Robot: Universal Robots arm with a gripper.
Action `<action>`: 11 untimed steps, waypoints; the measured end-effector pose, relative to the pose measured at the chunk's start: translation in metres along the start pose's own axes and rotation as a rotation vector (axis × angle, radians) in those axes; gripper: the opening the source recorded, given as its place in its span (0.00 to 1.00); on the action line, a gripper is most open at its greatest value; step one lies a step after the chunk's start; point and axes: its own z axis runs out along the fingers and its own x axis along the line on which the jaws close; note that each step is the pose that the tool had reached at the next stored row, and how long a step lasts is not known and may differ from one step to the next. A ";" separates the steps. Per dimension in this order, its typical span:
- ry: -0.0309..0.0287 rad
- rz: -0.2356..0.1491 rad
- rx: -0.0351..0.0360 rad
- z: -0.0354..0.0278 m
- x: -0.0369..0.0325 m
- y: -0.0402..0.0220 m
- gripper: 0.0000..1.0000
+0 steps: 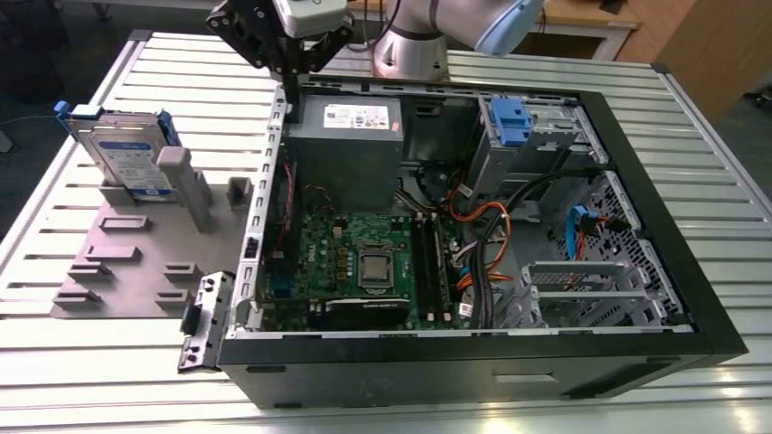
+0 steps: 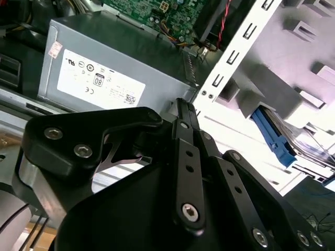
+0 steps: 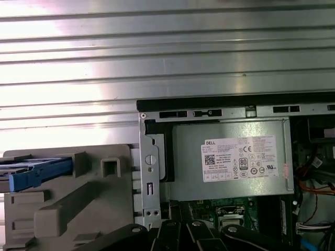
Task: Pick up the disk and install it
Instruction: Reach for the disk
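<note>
The disk (image 1: 125,152) stands on edge in a grey holder (image 1: 133,262) on the table, at the exterior view's left of the open computer case (image 1: 483,362). It is silver with a white-and-blue label and blue rails. Its blue rail also appears in the second wrist view (image 2: 274,138) and in the first wrist view (image 3: 36,173). My gripper (image 1: 296,74) hangs above the case's back corner, over the case wall beside the power supply (image 1: 346,136), well away from the disk. Its black fingers (image 2: 184,112) lie together, shut on nothing.
Inside the case are the green motherboard (image 1: 362,258), orange and blue cables (image 1: 489,217), and a perforated metal drive cage with a blue latch (image 1: 513,122). A loose black and silver bracket (image 1: 202,321) leans at the case's front corner. The table is ribbed metal (image 1: 711,181).
</note>
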 end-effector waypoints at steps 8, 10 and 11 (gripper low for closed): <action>-0.0001 0.000 -0.0001 0.0023 0.0114 0.0020 0.11; -0.0001 0.000 -0.0001 0.0030 0.0144 0.0024 0.11; -0.0001 0.000 -0.0002 0.0035 0.0159 0.0025 0.11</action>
